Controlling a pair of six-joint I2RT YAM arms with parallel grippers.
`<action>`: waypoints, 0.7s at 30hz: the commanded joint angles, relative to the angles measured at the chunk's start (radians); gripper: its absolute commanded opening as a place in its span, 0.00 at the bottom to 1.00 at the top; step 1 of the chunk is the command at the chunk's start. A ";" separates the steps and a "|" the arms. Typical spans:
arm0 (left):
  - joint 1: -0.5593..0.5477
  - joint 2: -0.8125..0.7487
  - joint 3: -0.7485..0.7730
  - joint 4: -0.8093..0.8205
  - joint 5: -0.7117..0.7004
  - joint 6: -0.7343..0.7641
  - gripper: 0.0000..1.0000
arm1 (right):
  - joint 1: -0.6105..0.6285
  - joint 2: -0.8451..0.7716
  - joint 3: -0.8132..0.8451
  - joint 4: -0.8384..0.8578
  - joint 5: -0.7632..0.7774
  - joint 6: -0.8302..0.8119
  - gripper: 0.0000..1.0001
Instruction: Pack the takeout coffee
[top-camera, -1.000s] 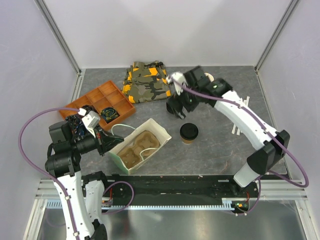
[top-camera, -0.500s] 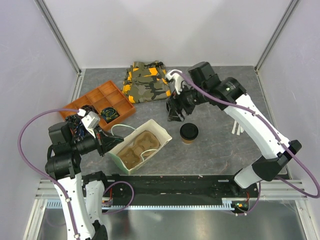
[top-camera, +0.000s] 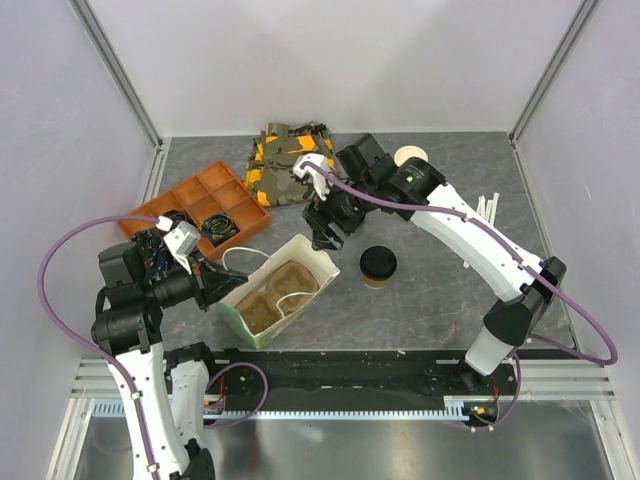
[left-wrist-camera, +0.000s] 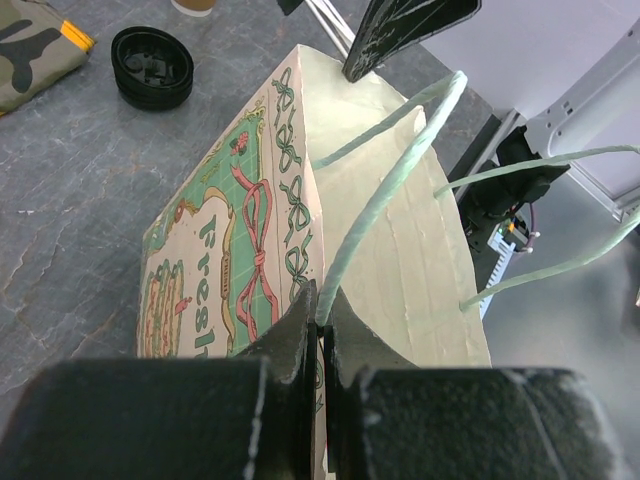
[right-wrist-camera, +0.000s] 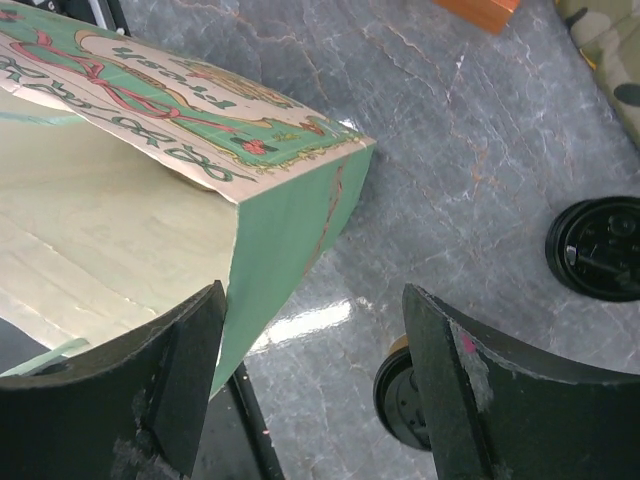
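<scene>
Right wrist: tool (right-wrist-camera: 312, 300) over bag (right-wrist-camera: 290, 215) corner

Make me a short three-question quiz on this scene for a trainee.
1. True or false: the takeout coffee is already inside the paper bag.
2. Which one is clamped on the bag's handle? A: the left tool. B: the right tool.
3. Fill in: the right tool's jaws are ___.

Key: 1 false, it stands on the table beside the bag; 2 A; 3 open.
</scene>
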 joint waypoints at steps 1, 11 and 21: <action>-0.003 0.020 -0.008 0.021 0.009 -0.021 0.02 | 0.028 0.036 0.065 0.055 -0.009 -0.062 0.80; -0.003 0.026 0.001 0.018 0.003 -0.019 0.02 | 0.047 0.073 0.121 0.043 -0.024 -0.131 0.81; -0.004 0.003 0.018 0.032 -0.017 -0.027 0.06 | 0.047 0.061 0.068 0.049 0.005 -0.152 0.36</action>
